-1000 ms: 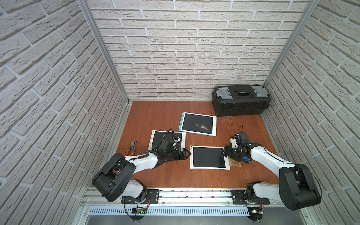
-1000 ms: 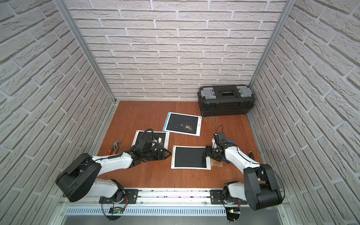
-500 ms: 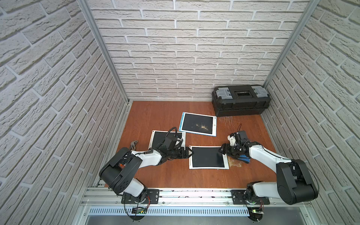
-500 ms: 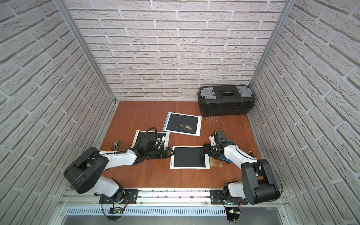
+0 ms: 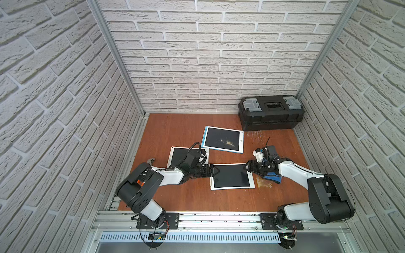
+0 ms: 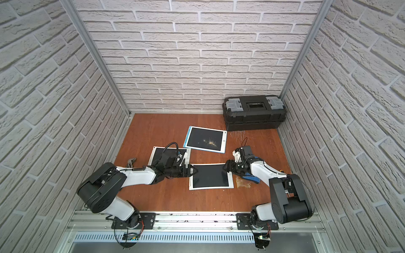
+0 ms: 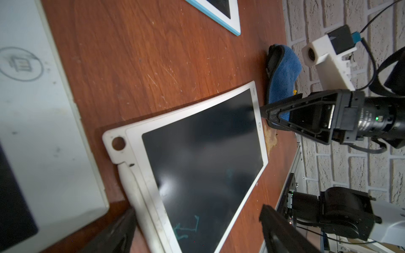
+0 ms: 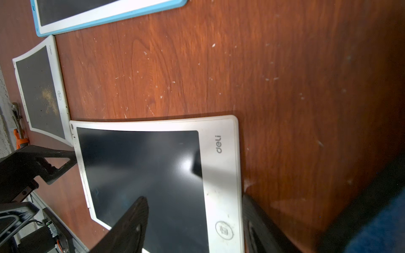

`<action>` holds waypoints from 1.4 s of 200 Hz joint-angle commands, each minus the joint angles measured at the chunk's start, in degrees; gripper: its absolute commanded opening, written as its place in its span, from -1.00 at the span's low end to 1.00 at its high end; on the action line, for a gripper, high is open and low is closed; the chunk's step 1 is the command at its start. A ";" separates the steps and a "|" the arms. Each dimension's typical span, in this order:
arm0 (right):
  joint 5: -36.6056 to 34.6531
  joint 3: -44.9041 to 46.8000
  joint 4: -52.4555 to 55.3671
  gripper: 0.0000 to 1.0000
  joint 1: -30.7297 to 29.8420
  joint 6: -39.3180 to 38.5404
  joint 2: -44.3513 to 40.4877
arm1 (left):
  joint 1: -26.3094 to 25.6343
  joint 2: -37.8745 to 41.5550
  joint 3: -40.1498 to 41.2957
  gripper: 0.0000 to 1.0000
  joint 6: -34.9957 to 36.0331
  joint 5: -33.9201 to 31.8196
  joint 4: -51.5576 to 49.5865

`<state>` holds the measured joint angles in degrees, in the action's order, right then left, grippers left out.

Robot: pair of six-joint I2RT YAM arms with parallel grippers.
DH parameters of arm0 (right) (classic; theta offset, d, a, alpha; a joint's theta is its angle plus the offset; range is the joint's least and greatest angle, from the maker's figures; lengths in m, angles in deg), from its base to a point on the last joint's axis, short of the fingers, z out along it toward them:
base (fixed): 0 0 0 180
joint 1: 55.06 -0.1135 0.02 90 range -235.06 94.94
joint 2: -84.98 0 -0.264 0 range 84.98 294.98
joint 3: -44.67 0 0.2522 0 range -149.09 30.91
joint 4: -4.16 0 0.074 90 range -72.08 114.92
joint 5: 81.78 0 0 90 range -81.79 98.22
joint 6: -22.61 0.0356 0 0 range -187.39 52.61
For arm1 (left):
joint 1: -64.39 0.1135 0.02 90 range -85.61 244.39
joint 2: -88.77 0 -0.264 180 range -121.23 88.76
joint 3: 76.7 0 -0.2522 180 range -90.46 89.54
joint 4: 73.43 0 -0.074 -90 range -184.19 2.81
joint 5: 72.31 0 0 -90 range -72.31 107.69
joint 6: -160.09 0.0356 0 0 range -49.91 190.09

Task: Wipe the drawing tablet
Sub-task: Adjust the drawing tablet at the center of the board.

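At the bench's front middle: tablet bracketed, wiping not begun

Near the front edge of the bench [image 5: 175, 131], the drawing tablet [image 5: 231, 178] lies between both arms. The left gripper [image 5: 216, 171] is released, jaws straddling the tablet's left edge. The right gripper [image 5: 247, 169], also released, straddles its right edge. The blue cloth [image 5: 272, 176] lies just beside, ungrasped. The next move likely calls for turning the tablet slightly.

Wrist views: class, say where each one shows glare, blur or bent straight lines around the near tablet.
Left wrist view: a soft glare patch on the tablet screen, its straight edges bowed by the lens. Right wrist view: a brighter glare spot on the same screen, its long edge curved, the blue cloth beside it out of focus.
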<state>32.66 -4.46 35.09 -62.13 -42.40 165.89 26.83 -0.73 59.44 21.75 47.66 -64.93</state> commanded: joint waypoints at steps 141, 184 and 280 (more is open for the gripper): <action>-0.98 1.17 3.49 0.41 -2.05 -0.30 1.29 | -0.57 3.74 5.21 0.78 -1.63 -1.15 -16.23; -1.51 1.21 3.62 0.41 -2.03 -0.22 0.93 | -0.41 5.75 6.68 0.79 -0.98 -2.33 -20.73; -1.29 1.05 3.57 0.41 -2.11 -0.21 1.42 | -2.79 -1.48 8.30 0.80 -10.68 4.90 -4.10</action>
<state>30.67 -4.81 34.87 -63.44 -42.77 166.00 25.43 2.73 63.79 15.46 52.21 -65.87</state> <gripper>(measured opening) 0.704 0.898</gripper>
